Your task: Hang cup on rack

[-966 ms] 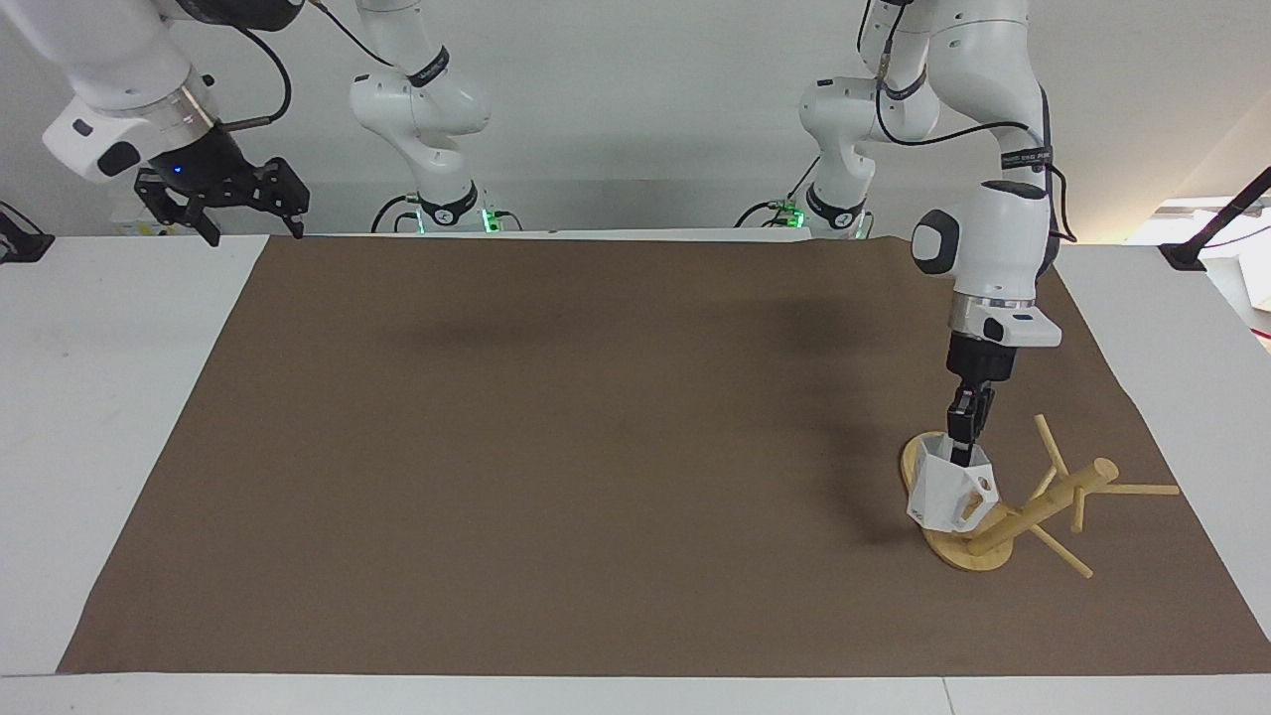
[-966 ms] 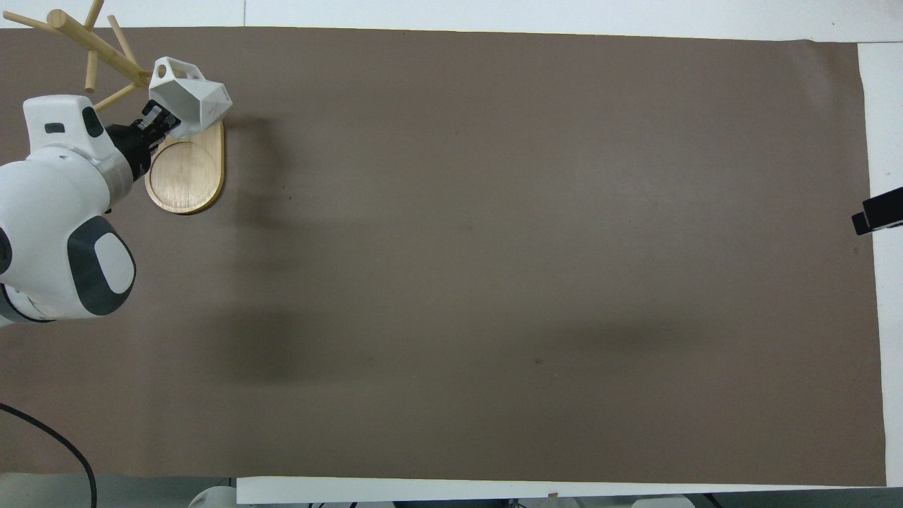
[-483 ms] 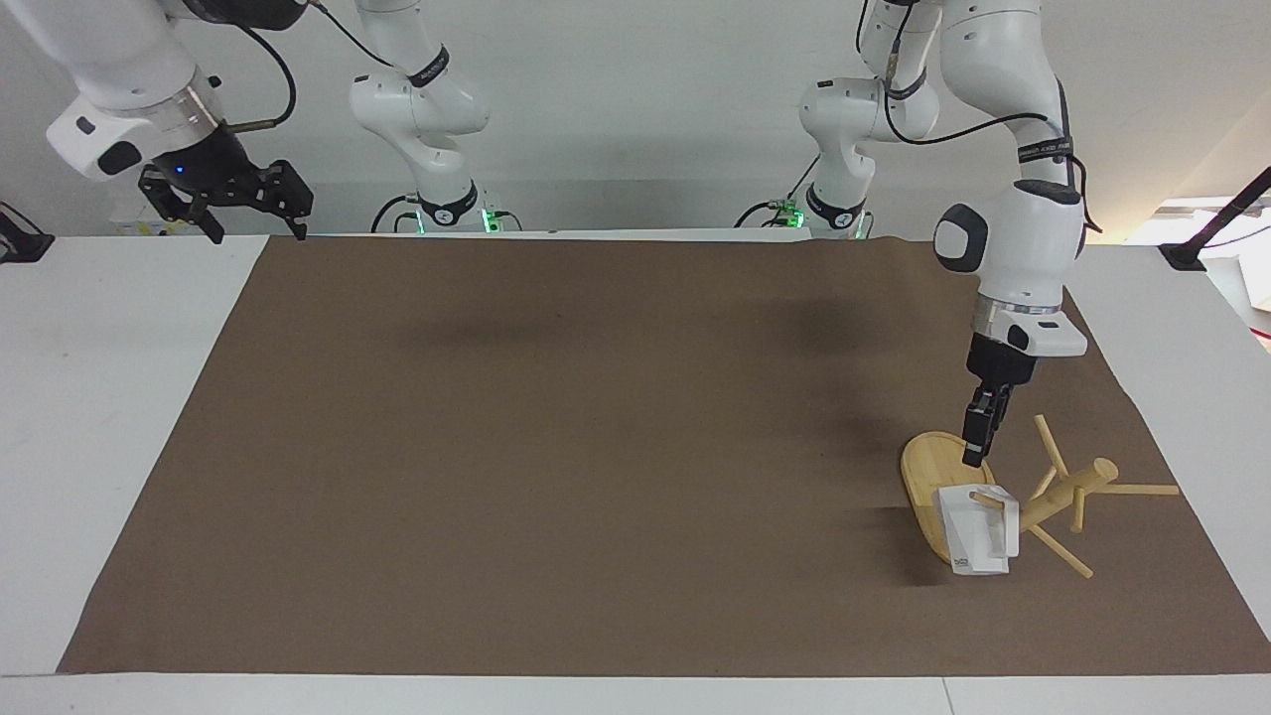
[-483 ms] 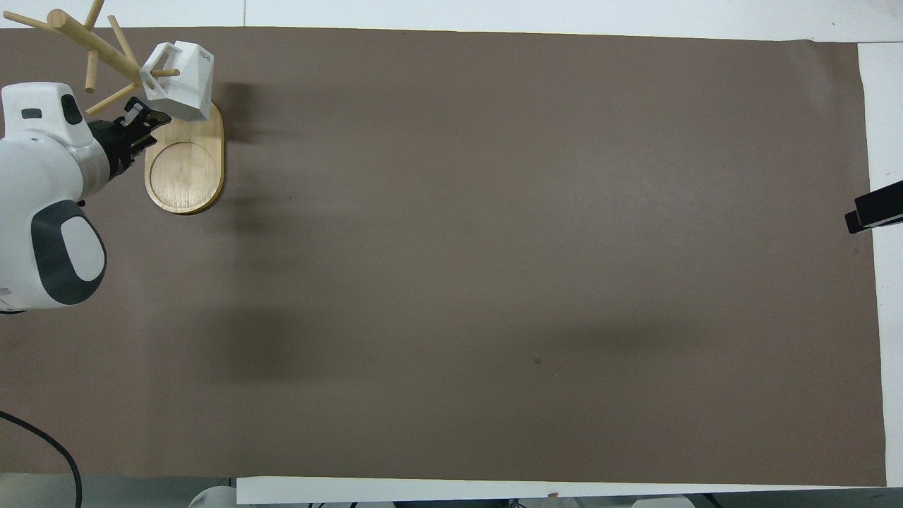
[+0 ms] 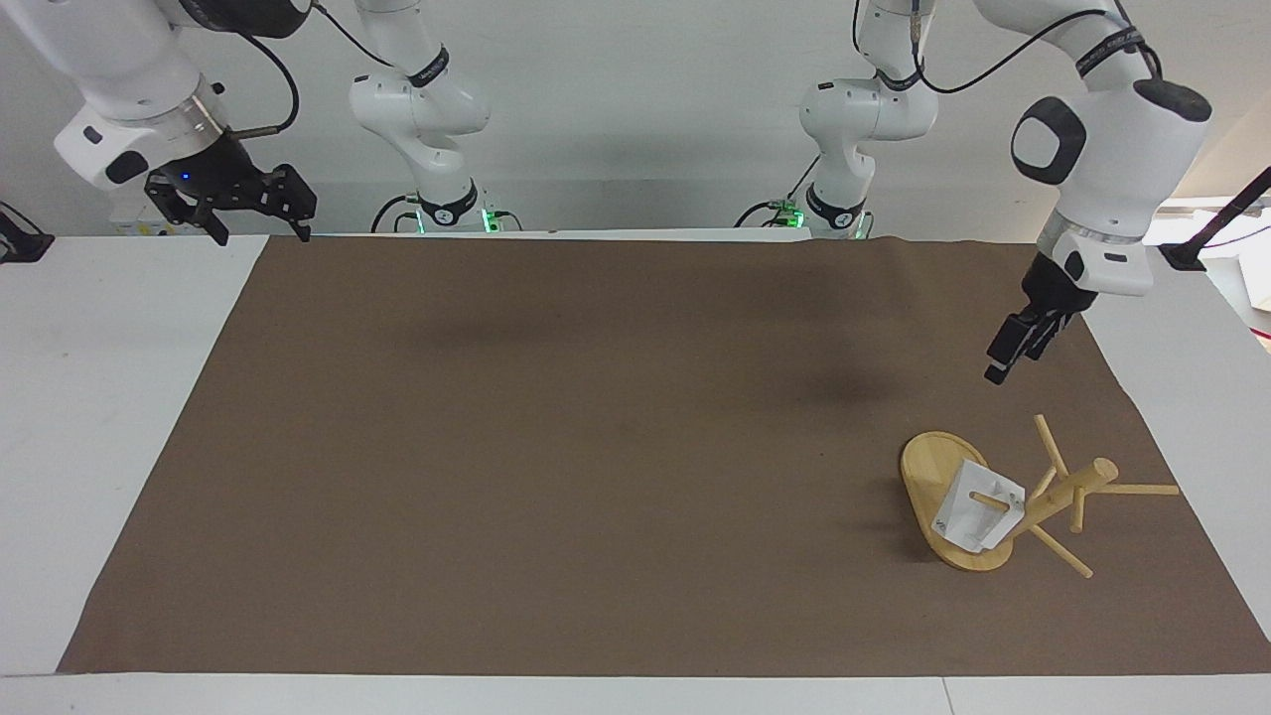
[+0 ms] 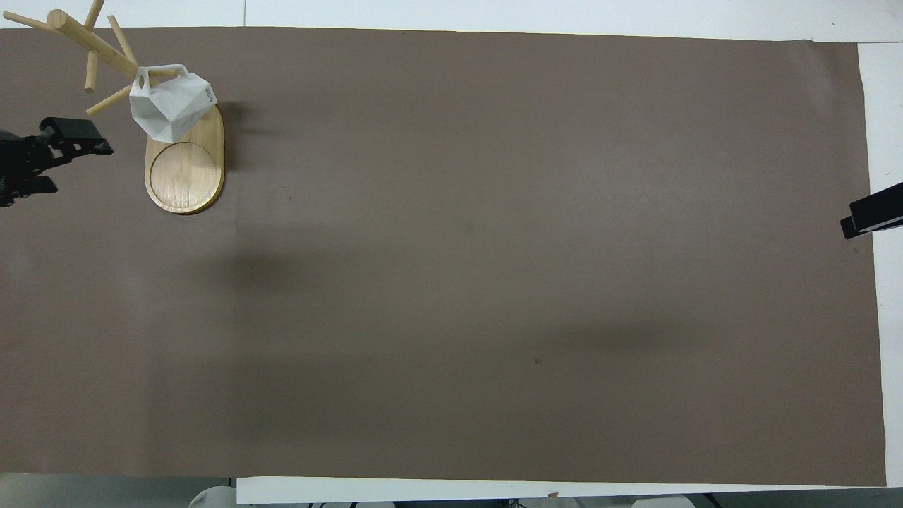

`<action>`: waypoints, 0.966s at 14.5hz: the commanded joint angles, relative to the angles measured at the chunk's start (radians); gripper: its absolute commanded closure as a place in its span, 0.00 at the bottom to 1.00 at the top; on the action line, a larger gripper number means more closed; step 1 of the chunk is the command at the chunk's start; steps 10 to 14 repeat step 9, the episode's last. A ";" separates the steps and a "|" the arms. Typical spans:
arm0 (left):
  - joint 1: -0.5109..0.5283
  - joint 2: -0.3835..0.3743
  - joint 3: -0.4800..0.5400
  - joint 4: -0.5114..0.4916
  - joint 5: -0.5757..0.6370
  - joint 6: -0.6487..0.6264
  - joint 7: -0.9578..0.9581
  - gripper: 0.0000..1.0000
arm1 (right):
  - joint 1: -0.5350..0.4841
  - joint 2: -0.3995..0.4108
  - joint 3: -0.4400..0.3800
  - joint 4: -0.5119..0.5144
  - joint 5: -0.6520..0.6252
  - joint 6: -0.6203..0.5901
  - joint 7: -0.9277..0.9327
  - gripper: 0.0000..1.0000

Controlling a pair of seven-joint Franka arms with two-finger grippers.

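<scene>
The white faceted cup (image 5: 976, 516) hangs by its handle on a peg of the bamboo rack (image 5: 1067, 494), over the part of the oval base (image 5: 925, 465) that lies farther from the robots. It also shows in the overhead view (image 6: 169, 106), tipped against the post (image 6: 92, 44) above the base (image 6: 185, 176). My left gripper (image 5: 1008, 359) is open and empty, raised over the mat beside the rack and apart from it; its fingers show in the overhead view (image 6: 77, 135). My right gripper (image 5: 253, 211) is open and empty, waiting over the table's edge at the right arm's end.
A brown mat (image 5: 596, 447) covers most of the white table (image 5: 109, 397). Several bare pegs (image 5: 1142, 489) stick out from the rack toward the mat's edge. The right gripper's tip (image 6: 871, 215) shows at the mat's edge in the overhead view.
My left gripper let go of the cup, which swung down onto the peg and settled. The gripper then rose and drew back toward the robots. The right arm barely moved.
</scene>
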 commanded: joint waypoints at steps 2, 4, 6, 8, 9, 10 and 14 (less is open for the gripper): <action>-0.001 0.019 -0.010 0.127 0.055 -0.276 0.201 0.00 | -0.004 -0.011 0.008 -0.015 -0.017 -0.005 0.006 0.00; 0.002 0.022 -0.007 0.188 0.049 -0.378 0.268 0.00 | -0.006 -0.011 0.008 -0.015 -0.017 -0.005 0.006 0.00; -0.001 0.036 -0.007 0.232 0.033 -0.427 0.285 0.00 | -0.004 -0.011 0.008 -0.015 -0.017 -0.005 0.006 0.00; -0.004 0.047 -0.011 0.240 0.033 -0.437 0.309 0.00 | -0.004 -0.011 0.008 -0.015 -0.017 -0.005 0.006 0.00; -0.004 0.047 -0.011 0.242 0.026 -0.438 0.331 0.00 | -0.004 -0.011 0.008 -0.015 -0.017 -0.005 0.006 0.00; -0.004 0.047 -0.011 0.242 0.026 -0.438 0.331 0.00 | -0.004 -0.011 0.008 -0.015 -0.017 -0.005 0.006 0.00; -0.004 0.047 -0.011 0.242 0.026 -0.438 0.331 0.00 | -0.004 -0.011 0.008 -0.015 -0.017 -0.005 0.006 0.00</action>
